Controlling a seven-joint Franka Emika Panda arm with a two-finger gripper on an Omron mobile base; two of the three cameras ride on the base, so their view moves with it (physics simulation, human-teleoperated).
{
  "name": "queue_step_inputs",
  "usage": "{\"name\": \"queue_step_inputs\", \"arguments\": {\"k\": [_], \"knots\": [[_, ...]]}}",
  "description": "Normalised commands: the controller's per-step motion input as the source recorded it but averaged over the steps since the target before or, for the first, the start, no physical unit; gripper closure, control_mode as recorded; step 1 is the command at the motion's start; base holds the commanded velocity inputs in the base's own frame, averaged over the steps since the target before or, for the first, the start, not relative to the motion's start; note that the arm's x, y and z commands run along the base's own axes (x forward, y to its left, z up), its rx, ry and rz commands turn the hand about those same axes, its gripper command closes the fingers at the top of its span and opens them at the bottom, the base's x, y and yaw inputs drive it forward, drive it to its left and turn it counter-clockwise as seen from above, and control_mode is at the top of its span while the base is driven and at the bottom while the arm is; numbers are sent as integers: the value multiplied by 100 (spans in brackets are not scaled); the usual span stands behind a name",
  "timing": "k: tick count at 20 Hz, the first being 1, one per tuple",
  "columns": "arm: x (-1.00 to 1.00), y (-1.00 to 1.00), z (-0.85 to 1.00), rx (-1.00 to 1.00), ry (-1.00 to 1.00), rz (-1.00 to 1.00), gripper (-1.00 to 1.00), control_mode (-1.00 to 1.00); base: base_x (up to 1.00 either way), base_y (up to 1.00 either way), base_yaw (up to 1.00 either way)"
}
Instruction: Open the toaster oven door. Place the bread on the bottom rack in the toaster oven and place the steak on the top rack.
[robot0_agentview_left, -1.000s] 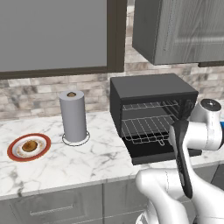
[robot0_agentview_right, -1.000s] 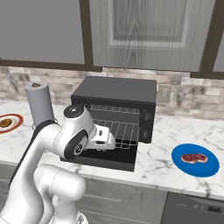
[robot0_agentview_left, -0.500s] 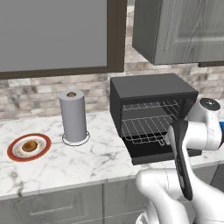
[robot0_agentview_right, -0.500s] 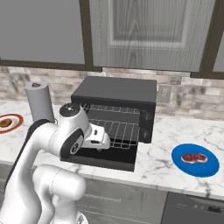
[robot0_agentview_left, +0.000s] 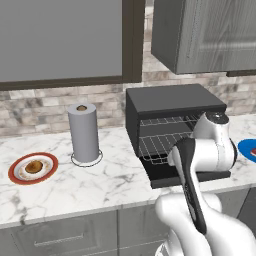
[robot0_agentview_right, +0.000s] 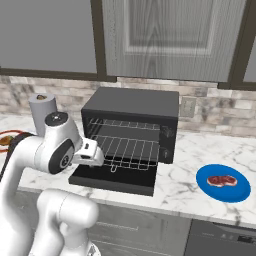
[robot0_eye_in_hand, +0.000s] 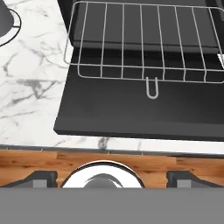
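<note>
Toaster oven door (robot0_eye_in_hand: 131, 113) flat open, fingers (robot0_eye_in_hand: 41, 178) apparently spread, tips mostly cut off.

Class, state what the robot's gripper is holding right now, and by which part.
Nothing: the gripper is open and empty above the lowered toaster oven door.

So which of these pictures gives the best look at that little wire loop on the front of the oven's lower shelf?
The hand view: it looks straight down on the bottom rack, so the loop handle stands out against the open toaster oven door. The right base view shows the loop small. In the left base view the arm covers that part of the rack.
</note>
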Motion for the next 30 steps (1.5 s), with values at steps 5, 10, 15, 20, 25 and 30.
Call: {"name": "queue_step_inputs", "arguments": {"k": [5, 10, 15, 20, 25, 30], "knots": [[-1, 83, 0, 0, 0, 4, -100, -100, 0, 0, 0], [-9, 90, 0, 0, 0, 8, -100, -100, 0, 0, 0], [-2, 91, 0, 0, 0, 10, -100, -100, 0, 0, 0], [0, 83, 0, 0, 0, 11, -100, -100, 0, 0, 0], [0, 85, 0, 0, 0, 12, -100, -100, 0, 0, 0], [0, 97, 0, 0, 0, 9, -100, -100, 0, 0, 0]]}}
